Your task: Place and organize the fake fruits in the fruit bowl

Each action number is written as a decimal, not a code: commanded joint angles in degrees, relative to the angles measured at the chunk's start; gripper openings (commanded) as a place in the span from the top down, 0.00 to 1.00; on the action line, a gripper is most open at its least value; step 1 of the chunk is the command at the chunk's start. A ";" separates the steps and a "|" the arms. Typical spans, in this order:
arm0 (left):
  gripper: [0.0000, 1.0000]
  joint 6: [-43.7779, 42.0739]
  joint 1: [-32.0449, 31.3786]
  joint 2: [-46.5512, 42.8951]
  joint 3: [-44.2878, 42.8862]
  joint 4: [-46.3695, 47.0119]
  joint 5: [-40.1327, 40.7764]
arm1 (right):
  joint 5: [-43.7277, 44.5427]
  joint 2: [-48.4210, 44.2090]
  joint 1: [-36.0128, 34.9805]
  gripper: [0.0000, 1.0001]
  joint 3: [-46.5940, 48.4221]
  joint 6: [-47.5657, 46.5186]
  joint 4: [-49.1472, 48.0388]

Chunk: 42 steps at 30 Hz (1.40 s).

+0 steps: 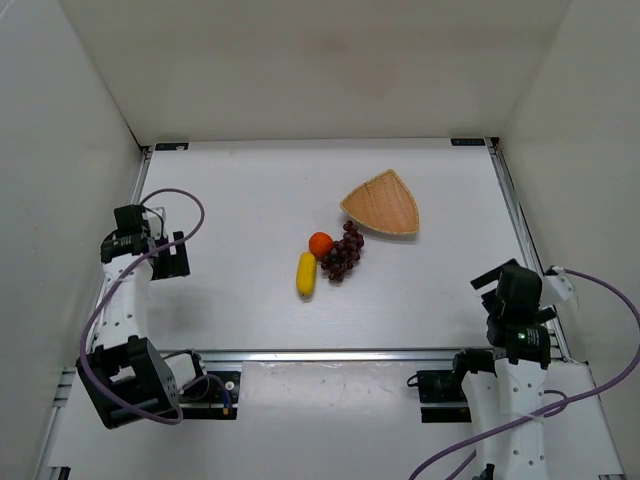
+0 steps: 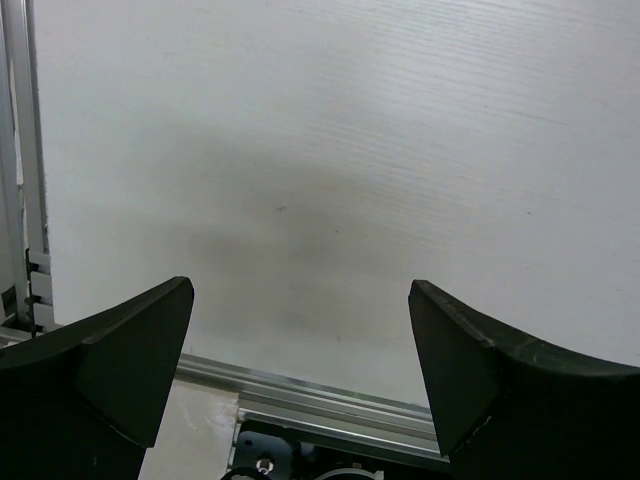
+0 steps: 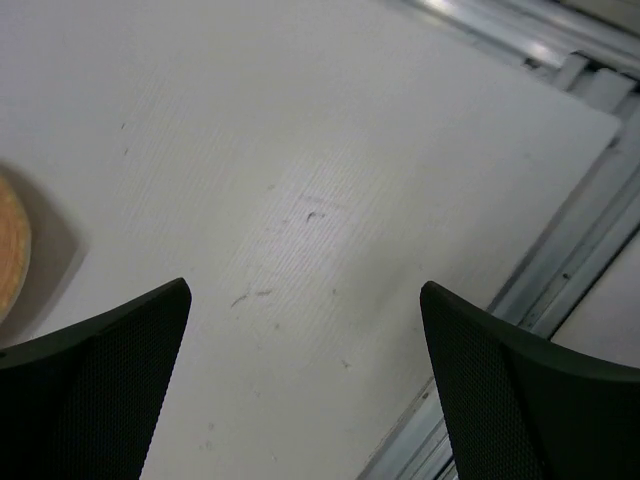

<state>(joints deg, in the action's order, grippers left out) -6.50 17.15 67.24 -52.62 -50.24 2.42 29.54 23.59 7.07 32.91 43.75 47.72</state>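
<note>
Top external: white tabletop (image 1: 250, 190), pale walls (image 1: 300, 60); orange (image 1: 320, 243), banana (image 1: 306, 274), grapes (image 1: 342, 254) cluster mid-tabletop, just beside basket (image 1: 383, 203). Left tool (image 2: 300, 288) hangs by the left edge, right tool (image 3: 305, 288) by the right, both angled down, spread

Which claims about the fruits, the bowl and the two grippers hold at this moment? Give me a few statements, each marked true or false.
1. The fruit bowl has no fruit in it. True.
2. The orange lies inside the bowl. False: it sits on the table, beside the grape bunch, outside the bowl.
3. The left gripper holds the banana. False: this gripper is open with nothing in it, and the banana lies on the table next to the orange.
4. The right gripper is open with nothing between its fingers. True.
</note>
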 commanded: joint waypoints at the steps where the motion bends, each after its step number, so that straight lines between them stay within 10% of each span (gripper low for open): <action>1: 0.00 -0.27 0.26 -3.60 0.59 1.37 -4.69 | -14.50 1.80 -0.04 0.01 -1.09 -7.86 -7.01; 5: 0.00 -0.27 0.26 -3.61 0.59 1.37 -4.18 | -27.16 9.79 -4.77 0.01 0.75 -12.98 -12.47; 15: 0.00 0.26 0.26 -1.15 0.59 1.90 -2.94 | -14.59 49.91 -45.02 0.01 28.40 -8.52 -14.77; 31: 0.00 0.26 0.26 -1.07 0.59 1.90 -2.94 | -24.00 83.10 -45.65 0.01 45.31 6.78 -16.70; 36: 0.00 0.26 0.26 -1.06 0.59 1.90 -2.94 | -22.95 84.86 -45.65 0.14 44.17 8.02 -16.70; 42: 0.00 0.26 0.26 -0.53 0.59 1.90 -3.47 | -23.48 85.05 -45.13 0.57 41.81 8.54 -16.70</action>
<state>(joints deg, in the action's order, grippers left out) -6.55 17.15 66.78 -52.21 -49.23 -0.03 5.32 108.49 -38.61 75.85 51.00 29.98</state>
